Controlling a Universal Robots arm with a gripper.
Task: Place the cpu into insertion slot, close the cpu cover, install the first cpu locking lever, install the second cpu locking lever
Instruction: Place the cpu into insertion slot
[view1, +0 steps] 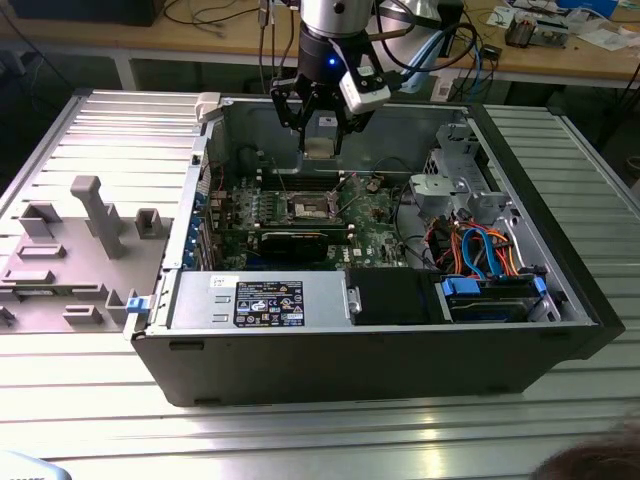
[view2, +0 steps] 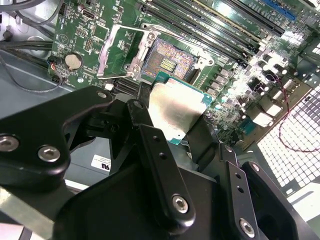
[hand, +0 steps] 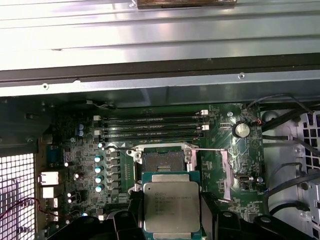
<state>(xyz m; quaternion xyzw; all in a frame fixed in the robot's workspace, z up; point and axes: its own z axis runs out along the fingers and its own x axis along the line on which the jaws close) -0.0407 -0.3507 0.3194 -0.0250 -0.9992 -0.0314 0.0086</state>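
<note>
Tool (view1: 320, 140) grasping cpu (hand: 171, 205), raised near open slot (hand: 162, 162); tilted or offset descent could jam chip, damage slot.

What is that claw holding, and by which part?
The cpu, gripped at two opposite edges by the fingers.

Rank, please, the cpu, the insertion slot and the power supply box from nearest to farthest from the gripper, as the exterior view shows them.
1. The cpu, held in the gripper itself.
2. The insertion slot, below the gripper on the motherboard.
3. The power supply box, along the near wall of the case, toward the exterior view's left.
</note>
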